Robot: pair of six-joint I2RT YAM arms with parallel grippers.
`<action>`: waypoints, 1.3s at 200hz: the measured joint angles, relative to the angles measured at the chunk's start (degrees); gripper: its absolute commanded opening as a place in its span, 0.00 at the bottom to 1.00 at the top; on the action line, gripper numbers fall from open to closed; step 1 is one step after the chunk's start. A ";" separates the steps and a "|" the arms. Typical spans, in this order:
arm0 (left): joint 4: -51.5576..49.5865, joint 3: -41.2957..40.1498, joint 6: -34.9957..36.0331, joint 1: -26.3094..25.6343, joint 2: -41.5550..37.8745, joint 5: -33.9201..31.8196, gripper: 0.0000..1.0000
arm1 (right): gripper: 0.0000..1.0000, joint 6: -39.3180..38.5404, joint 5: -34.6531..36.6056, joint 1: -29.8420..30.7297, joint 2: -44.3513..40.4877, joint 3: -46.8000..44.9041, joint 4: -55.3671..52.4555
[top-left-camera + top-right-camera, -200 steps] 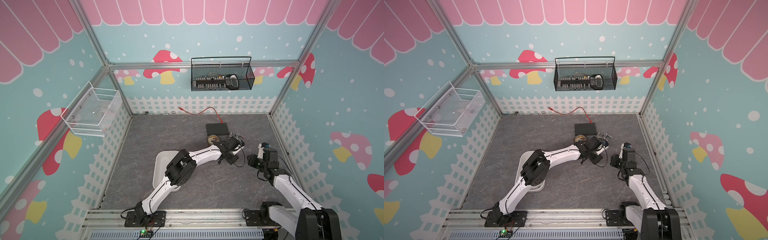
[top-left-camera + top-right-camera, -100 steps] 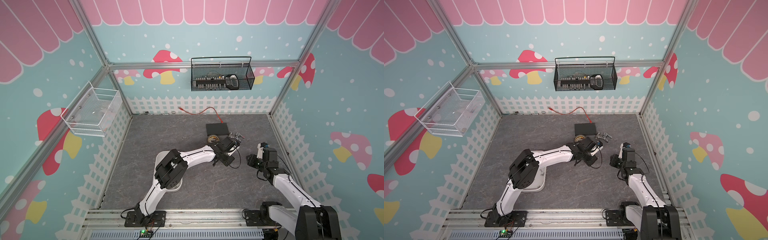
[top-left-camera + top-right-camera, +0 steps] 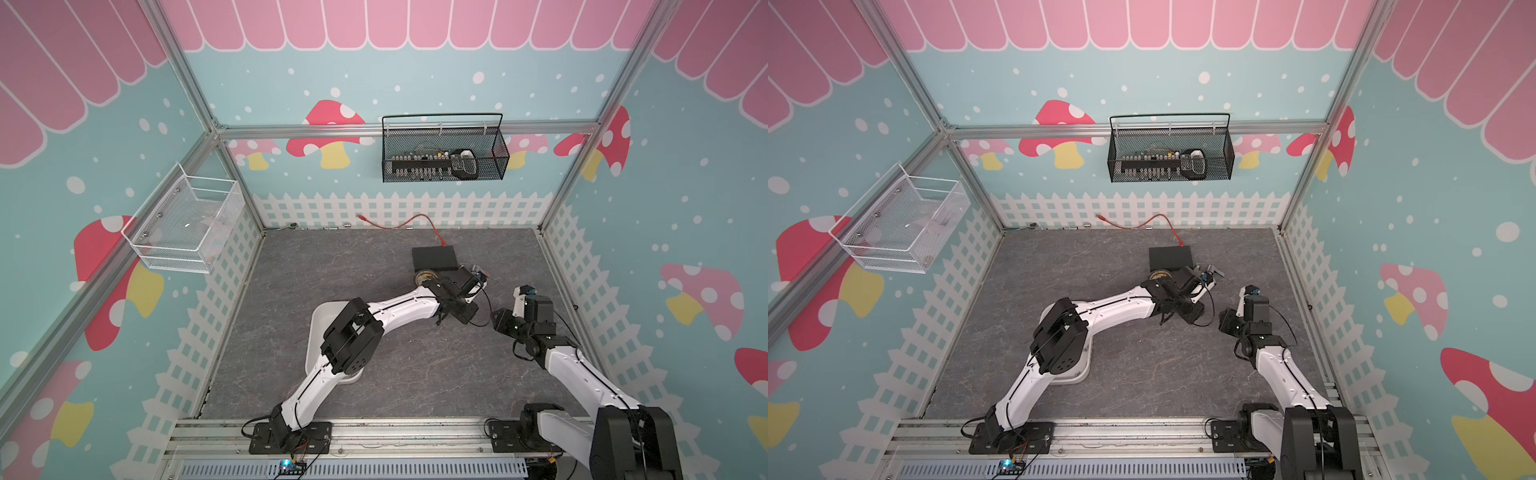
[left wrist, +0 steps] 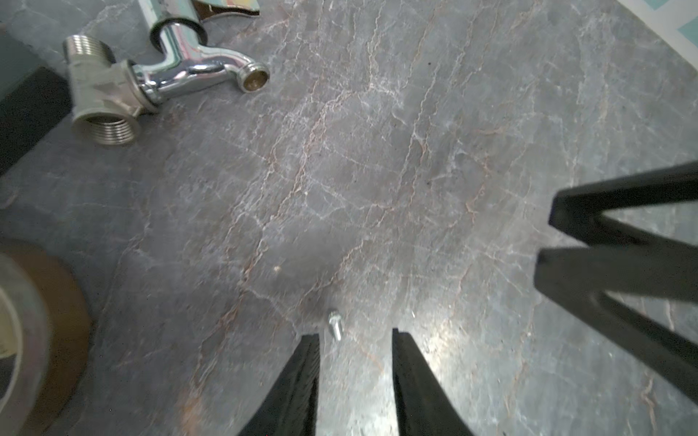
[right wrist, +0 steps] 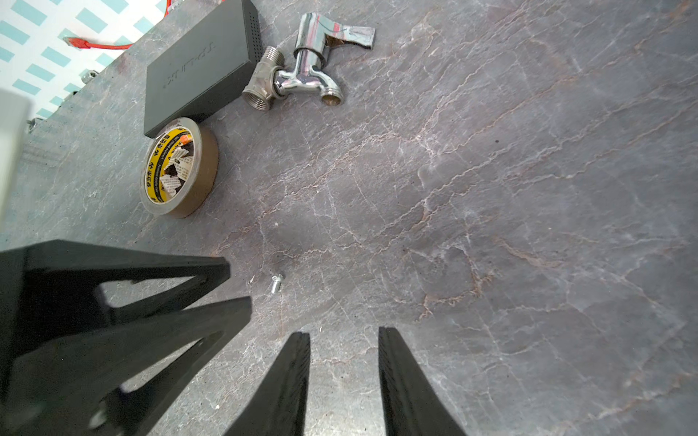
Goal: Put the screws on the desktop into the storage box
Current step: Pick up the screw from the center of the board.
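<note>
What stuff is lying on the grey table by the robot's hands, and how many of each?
screw: 1
tape roll: 1
black box: 1
metal tap: 1
Total: 4

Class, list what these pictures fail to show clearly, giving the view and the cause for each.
Storage box: both top views, left arm covers most; contents unseen.
Screw: too small in top views; visible only in wrist views.
Tape roll: left wrist view, blurred, cut by the picture's edge.
</note>
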 measured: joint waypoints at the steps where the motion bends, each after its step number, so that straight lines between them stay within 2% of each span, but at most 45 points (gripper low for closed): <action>1: -0.13 0.15 0.00 0.00 0.09 0.00 0.36 | 0.36 0.00 0.00 0.00 0.02 0.00 0.00; 67: -7.17 6.56 -1.25 -0.09 6.03 -2.27 0.34 | 0.36 0.00 -0.42 0.00 0.24 0.00 0.04; 100: -9.01 8.44 -1.51 -0.15 6.93 -3.19 0.27 | 0.36 0.00 -0.42 0.00 0.24 0.00 0.04; 175: -17.09 19.28 -1.79 -0.37 12.39 -5.38 0.12 | 0.36 0.00 -0.46 0.00 0.24 0.00 0.04; 207: -18.45 20.98 -2.23 -0.39 13.16 -5.46 0.00 | 0.36 0.00 -0.79 0.00 0.42 0.00 0.07; 260: -18.49 20.96 -2.56 -0.42 13.07 -5.92 0.00 | 0.36 0.00 -0.87 0.00 0.68 0.00 0.07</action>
